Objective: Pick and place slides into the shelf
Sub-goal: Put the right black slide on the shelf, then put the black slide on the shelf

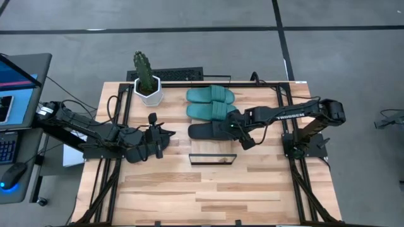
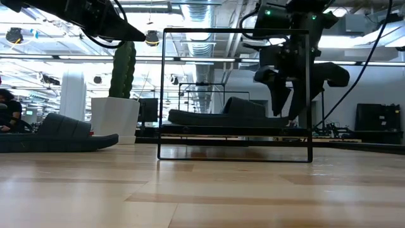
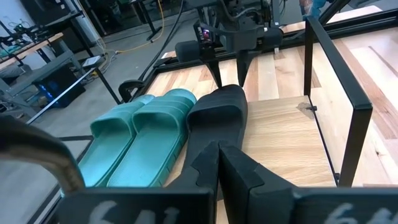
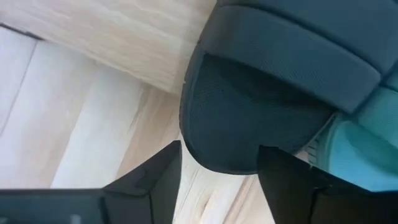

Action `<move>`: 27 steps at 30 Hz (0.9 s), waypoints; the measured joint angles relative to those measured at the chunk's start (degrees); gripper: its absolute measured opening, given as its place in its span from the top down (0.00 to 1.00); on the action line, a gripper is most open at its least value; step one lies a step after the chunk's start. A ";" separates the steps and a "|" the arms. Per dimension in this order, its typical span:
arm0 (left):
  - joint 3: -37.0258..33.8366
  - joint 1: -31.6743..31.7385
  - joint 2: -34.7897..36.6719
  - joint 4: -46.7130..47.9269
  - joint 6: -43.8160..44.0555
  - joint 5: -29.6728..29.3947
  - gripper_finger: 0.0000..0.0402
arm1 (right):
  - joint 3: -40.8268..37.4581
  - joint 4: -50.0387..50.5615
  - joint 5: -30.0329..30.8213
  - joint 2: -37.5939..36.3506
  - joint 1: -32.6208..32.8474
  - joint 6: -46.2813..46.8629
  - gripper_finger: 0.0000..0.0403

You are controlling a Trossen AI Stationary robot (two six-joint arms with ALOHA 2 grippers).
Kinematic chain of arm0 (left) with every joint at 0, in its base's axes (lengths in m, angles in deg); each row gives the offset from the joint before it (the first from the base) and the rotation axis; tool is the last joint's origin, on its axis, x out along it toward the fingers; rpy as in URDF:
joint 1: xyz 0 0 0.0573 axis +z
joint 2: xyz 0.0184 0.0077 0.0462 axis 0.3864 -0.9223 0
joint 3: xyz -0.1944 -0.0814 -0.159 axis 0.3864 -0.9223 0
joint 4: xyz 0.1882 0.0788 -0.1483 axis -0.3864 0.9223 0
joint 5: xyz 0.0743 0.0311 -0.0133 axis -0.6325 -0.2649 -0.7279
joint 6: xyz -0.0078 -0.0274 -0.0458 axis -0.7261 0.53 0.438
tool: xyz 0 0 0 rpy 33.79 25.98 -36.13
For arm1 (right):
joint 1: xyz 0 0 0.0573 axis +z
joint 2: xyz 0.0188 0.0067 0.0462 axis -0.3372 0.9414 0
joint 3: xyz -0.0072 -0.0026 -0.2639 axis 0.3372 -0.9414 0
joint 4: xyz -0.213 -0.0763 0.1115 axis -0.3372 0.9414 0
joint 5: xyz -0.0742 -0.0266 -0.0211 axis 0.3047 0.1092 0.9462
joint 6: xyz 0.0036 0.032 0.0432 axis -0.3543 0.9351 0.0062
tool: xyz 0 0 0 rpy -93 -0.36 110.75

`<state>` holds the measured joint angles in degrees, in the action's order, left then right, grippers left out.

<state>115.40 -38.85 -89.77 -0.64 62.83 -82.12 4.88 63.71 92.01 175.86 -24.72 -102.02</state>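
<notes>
Three slides lying side by side on the shelf (image 1: pixel 265 129), a light-wood plank with a thin black wire frame running across the far half of the table (image 1: pixel 208 189). Nearest the table's far edge, one teal-green slide (image 1: pixel 210 95); just beside it, touching, a second teal-green slide (image 1: pixel 209 111); next toward the table's middle, a black slide (image 1: pixel 211 131), pressed against the second teal one. All three flat on their soles, toes toward the right arm's side.

Right gripper (image 1: pixel 238 128) low at the toe end of the black slide, fingers spread apart, one on either side of the rounded toe, nothing clamped between them. In the right wrist view, the two dark fingers (image 4: pixel 155 171) flanking the slide's tip with wood showing between finger and rubber on one side. In the left wrist view, the same pair reaching down to the far end of the black slide (image 3: pixel 214 118).

Left gripper (image 1: pixel 165 134) hovering near the table's middle, pointing toward the heel of the black slide, a little short of it, fingers close together, empty.

A fourth black slide (image 2: pixel 60 134) visible in the low and high views, resting flat on the table beneath the left arm, well in front of the white cactus pot (image 1: pixel 148 92), which sits near the far left corner. A small black wire rectangle (image 1: pixel 212 159) standing upright near the table's centre, just in front of the shelf.
</notes>
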 joint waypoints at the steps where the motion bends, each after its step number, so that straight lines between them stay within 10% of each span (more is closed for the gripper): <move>1: -0.01 0.00 0.02 0.00 0.00 -0.01 1.00 | 0.00 0.04 0.00 -0.23 0.01 0.44 0.51; 21: 0.00 -0.17 0.02 -3.21 -1.60 -0.47 1.00 | 6.02 12.91 -0.03 -1.24 -0.24 10.00 0.44; 27: -2.14 -4.45 0.02 -13.33 -4.18 -11.01 1.00 | 10.32 15.24 -0.01 -6.17 -3.58 21.09 0.44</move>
<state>113.25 -43.30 -89.75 -13.97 58.65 -93.12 15.20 78.95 92.00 169.69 -28.31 -80.93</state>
